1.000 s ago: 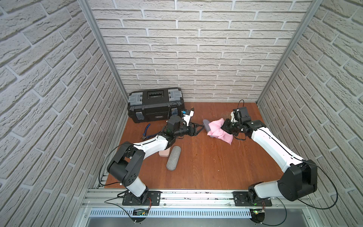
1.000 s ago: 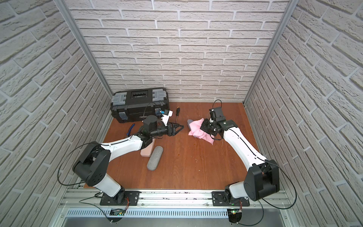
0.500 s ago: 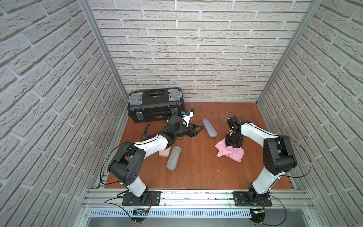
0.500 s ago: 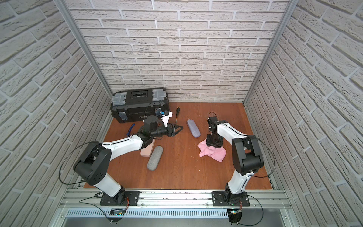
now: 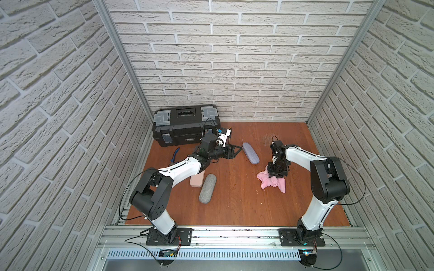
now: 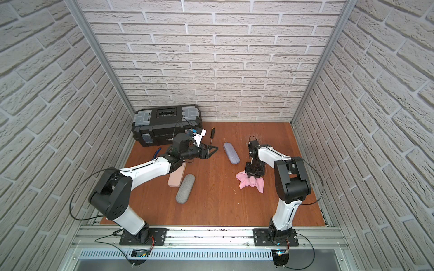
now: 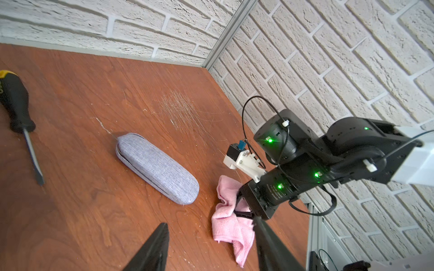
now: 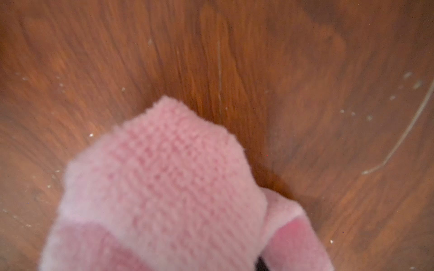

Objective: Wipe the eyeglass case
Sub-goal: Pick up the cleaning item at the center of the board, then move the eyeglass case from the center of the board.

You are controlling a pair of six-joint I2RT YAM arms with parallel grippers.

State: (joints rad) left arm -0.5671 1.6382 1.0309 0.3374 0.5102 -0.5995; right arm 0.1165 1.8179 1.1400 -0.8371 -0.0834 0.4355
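Right tool pinches the pink cloth near the blue-grey eyeglass case lying free on the worktop; left tool gapes empty beside it. Unbraced, the case could skid when wiped

No words, brands or numbers are coming through sharply enough to read. A small pale label is sitting on the front of the black toolbox, but in both top views it is showing only as a tiny smudge. In the left wrist view, faint white print is running along the black housing of the right end effector, blurring beyond reading.
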